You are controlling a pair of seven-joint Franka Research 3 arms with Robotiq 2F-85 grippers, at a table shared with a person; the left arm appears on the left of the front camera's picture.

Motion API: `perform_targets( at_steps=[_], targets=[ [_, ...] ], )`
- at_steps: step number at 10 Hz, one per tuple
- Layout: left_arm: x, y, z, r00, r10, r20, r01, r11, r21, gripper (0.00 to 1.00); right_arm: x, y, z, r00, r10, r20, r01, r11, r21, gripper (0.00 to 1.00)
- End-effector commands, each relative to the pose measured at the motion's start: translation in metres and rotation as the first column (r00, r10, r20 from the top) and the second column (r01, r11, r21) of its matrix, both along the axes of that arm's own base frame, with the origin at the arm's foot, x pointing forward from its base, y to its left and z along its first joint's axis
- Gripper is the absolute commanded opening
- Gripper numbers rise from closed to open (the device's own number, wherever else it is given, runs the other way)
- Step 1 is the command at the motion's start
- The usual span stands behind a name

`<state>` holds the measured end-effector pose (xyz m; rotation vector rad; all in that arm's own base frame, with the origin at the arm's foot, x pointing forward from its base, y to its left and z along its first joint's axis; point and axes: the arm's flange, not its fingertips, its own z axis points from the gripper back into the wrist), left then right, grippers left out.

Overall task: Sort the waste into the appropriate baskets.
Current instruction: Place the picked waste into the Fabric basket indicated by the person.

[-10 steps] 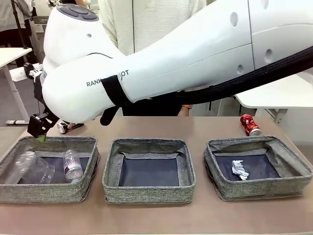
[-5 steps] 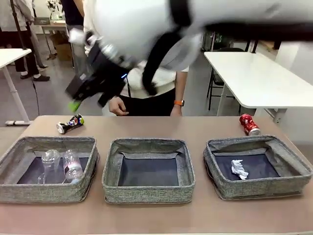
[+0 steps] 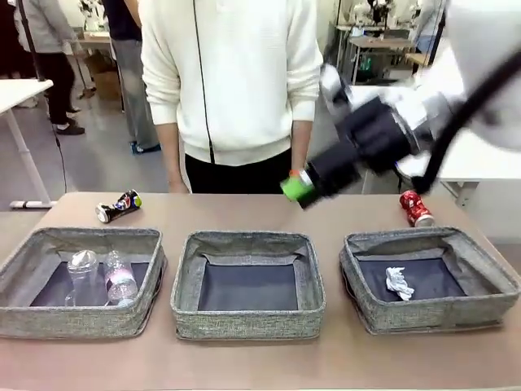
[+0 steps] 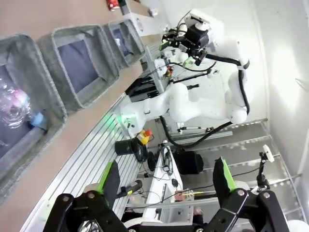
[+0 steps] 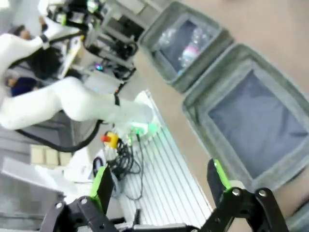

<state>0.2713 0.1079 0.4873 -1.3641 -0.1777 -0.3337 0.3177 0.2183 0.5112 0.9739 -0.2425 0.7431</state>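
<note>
A crushed red can [image 3: 417,208] lies on the brown worktop [image 3: 244,366] just behind the right-hand grey woven fabric basket [image 3: 440,319], in which a crumpled white paper wad [image 3: 398,282] is seen. A dark multicoloured can [image 3: 118,206] lies behind the left-hand grey woven fabric basket [image 3: 81,322], where a clear plastic bottle [image 3: 121,278] and a clear plastic cup [image 3: 80,275] are held. Nothing is seen in the middle grey woven fabric basket [image 3: 244,322]. The right pincer [image 3: 299,187] is shown blurred above the far worktop, in front of a person in a white jumper [image 3: 232,73], its jaws spread wide with nothing between them. The left pincer [image 4: 166,178] is likewise wide and empty. The step is judged to be the fetching of a can for the middle basket. The red can, nearer the right arm, is best approached from above, with the jaws set across its crushed, narrower width. The basket rim beside it should be avoided, and the can should be lifted clear before it is carried across.
</note>
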Motion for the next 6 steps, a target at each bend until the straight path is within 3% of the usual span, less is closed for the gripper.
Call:
perform_targets(
  at_steps=[1, 2, 3, 4, 5, 6],
  targets=[
    [0.001, 0.001, -0.001, 1.0, 0.001, -0.002, -0.001, 0.999, -0.034, 1.0, 0.006, 0.067, 0.053, 0.996, 0.034, 0.079, -0.032, 0.999, -0.021, 1.0],
    [0.001, 0.001, -0.001, 1.0, 0.001, -0.002, -0.001, 0.999, -0.034, 1.0, 0.006, 0.067, 0.053, 0.996, 0.034, 0.079, -0.032, 0.999, -0.021, 1.0],
    [0.001, 0.001, -0.001, 1.0, 0.001, -0.002, -0.001, 0.999, -0.034, 1.0, -0.003, 0.021, 0.018, 0.999, 0.024, 0.033, -0.024, 1.0, -0.011, 1.0],
    [0.001, 0.001, -0.001, 1.0, 0.001, -0.002, -0.001, 0.999, -0.034, 1.0, 0.015, 0.012, 0.027, 0.998, -0.006, -0.066, 0.012, 0.995, 0.095, 1.0],
    [0.001, 0.001, -0.001, 1.0, 0.001, -0.002, -0.001, 0.999, -0.034, 1.0, 0.03, -0.02, 0.027, 0.961, -0.103, -0.257, 0.131, 0.987, 0.096, 1.0],
    [0.001, 0.001, -0.001, 1.0, 0.001, -0.002, -0.001, 0.999, -0.034, 1.0, 0.036, -0.061, 0.027, 0.923, -0.149, -0.354, 0.207, 0.97, 0.131, 1.0]
  ],
)
